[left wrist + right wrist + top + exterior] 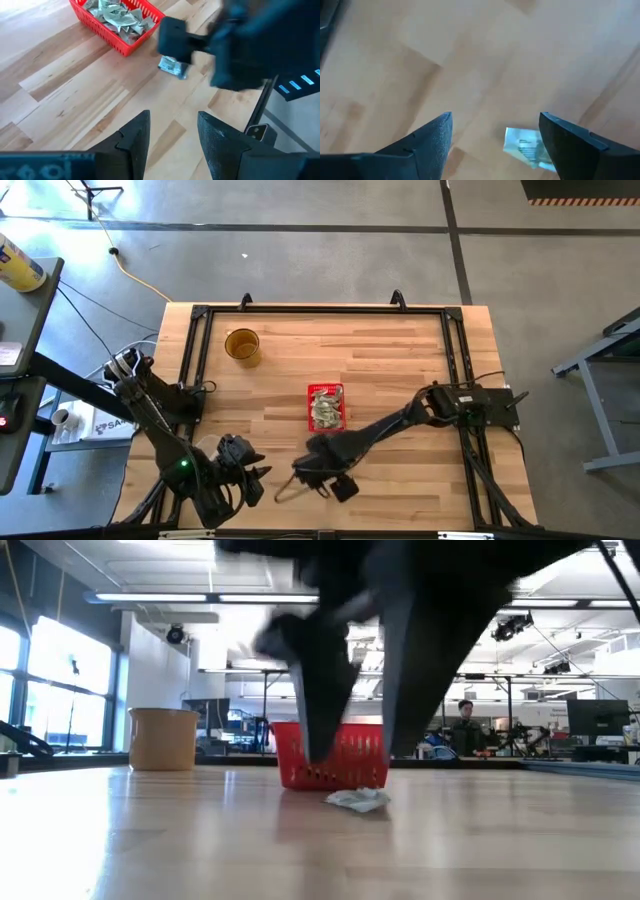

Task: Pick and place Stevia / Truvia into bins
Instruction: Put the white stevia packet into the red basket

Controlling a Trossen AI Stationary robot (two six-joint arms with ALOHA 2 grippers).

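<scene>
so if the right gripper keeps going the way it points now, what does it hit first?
Probably the loose sachet lying on the table just short of the red basket. The right gripper is open with the sachet between its fingers; after that, only bare wood. Depth is unclear.

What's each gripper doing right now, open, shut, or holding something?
Left gripper: open, empty, near the table's front edge.
Right gripper: open, empty, over a pale green paper sachet on the table.

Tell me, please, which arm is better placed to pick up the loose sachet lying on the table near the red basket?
Right. The right gripper is open directly over the sachet, while the left gripper sits off to the left.
</scene>
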